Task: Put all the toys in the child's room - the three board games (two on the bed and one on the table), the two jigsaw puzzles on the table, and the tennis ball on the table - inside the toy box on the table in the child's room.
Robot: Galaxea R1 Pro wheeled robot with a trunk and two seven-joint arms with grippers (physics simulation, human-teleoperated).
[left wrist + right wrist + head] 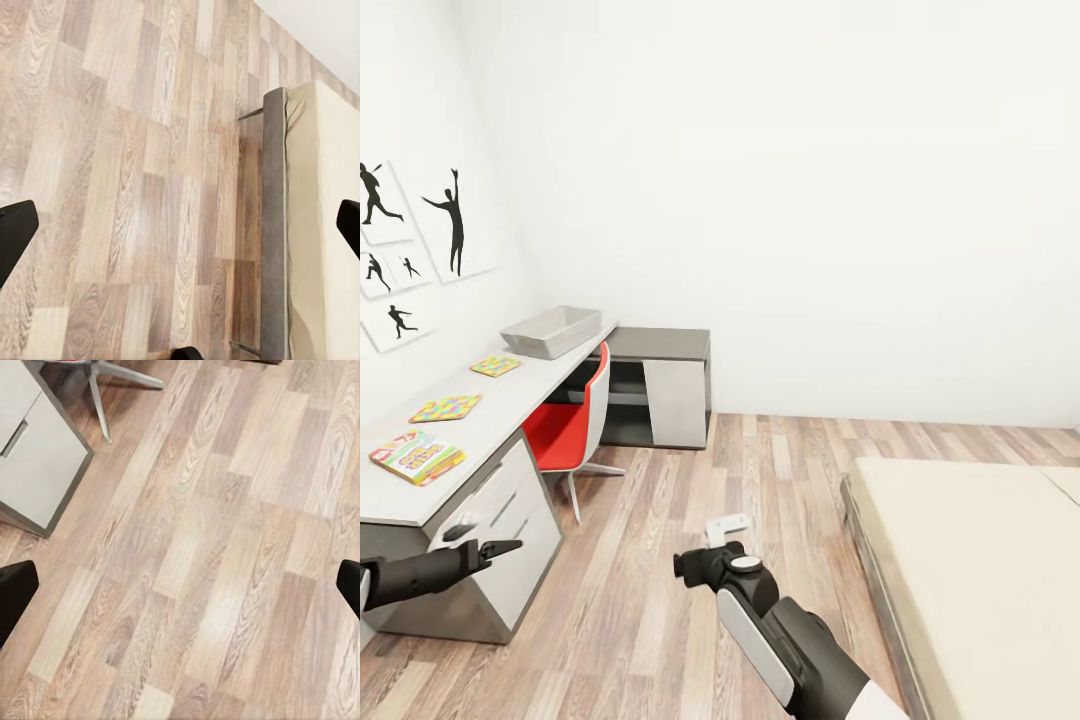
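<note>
On the table (510,400) at the left, the bin (552,330) is seen far, two puzzles (495,366) (446,408) nearer, a game (417,457) nearest. Both claws (180,232) (180,592) are spread wide, empty, over floor (225,547).

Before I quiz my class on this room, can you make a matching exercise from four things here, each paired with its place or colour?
Things:
1. toy box
2. chair
3. board game
4. bed

Descriptions:
A. red seat, tucked at the table
B. beige top, at the right of the head view
C. light grey, at the table's far end
D. multicoloured, flat on the table's near end

Pairs: 1-C, 2-A, 3-D, 4-B
</note>
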